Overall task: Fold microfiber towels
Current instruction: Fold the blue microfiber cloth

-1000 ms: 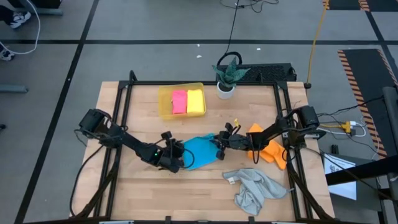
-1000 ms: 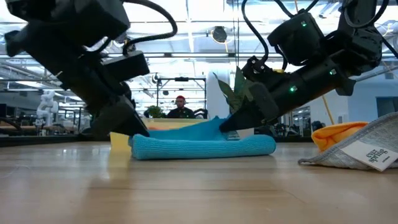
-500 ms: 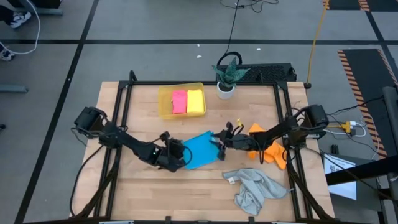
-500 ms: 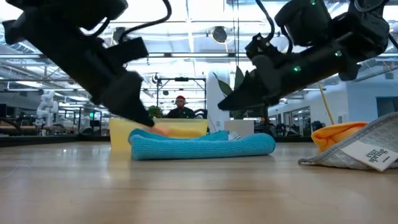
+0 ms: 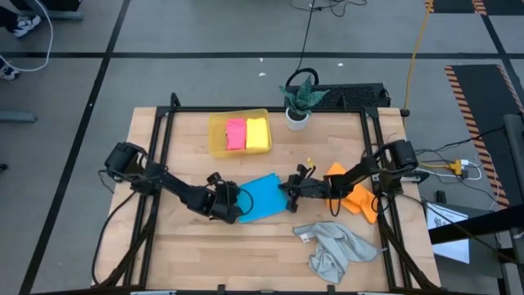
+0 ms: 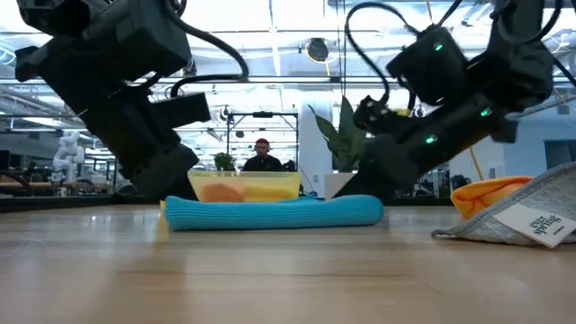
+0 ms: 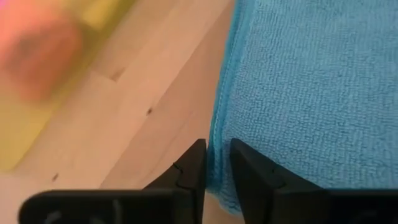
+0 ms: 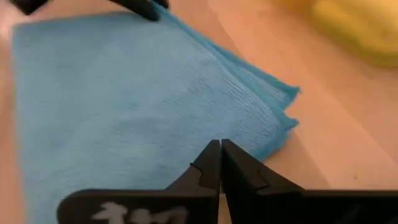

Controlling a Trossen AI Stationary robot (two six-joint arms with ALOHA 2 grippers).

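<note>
A bright blue towel (image 5: 262,197) lies folded and flat on the wood table between my two grippers; in the low view the blue towel (image 6: 270,212) is a low band. My left gripper (image 5: 232,205) is at its left edge, closing on it. My right gripper (image 5: 288,194) is at its right end, fingers shut. An orange towel (image 5: 354,195) lies crumpled under the right arm. A grey towel (image 5: 336,246) lies crumpled near the front right. Folded pink (image 5: 236,133) and yellow (image 5: 258,133) towels lie in a yellow tray (image 5: 214,135). My left gripper has the blue towel's left edge (image 7: 219,140) between its two closing fingers, slanting down from the table's left. One layer or several, I cannot tell. The towel lies flat on the table. My right gripper has its shut fingertips (image 8: 214,155) on the towel's top near its right end, slanting down from the table's right. Whether any cloth is between them, I cannot tell.
A potted plant (image 5: 299,102) stands at the table's far edge, right of the tray. Black frame rails (image 5: 164,139) run along the table's left and right sides. Bare wood (image 5: 213,254) lies at the front left. In the low view a person (image 6: 262,155) is far behind the table.
Both grippers let go of the bunched blue towel, rose and opened, then came back down onto its two ends; the right has shut, the left is still closing. The towel's raised fold has dropped; it now lies flatter and a little farther toward the table's left.
</note>
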